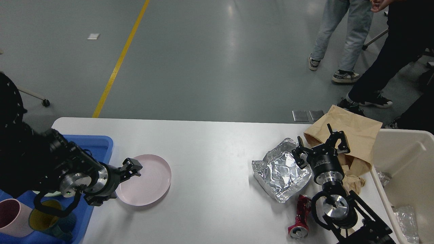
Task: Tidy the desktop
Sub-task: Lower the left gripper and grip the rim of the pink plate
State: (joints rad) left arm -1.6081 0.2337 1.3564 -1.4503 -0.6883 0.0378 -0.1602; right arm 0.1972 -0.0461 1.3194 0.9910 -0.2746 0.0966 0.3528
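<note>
Left gripper (130, 168) at pink plate's (149, 179) left rim — white desktop (210, 149).

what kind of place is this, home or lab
Likely a lab or factory hall: a grey painted floor with a yellow line, bystanders watching, and staged rubbish on the desktop.

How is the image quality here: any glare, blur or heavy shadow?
Head view: sharp overall, no motion blur on the left gripper by the pink plate. Overhead lights glare in pale streaks on the floor, and the foil throws bright highlights. Shadows on the desktop are soft. The black left arm is too dark to show detail.
</note>
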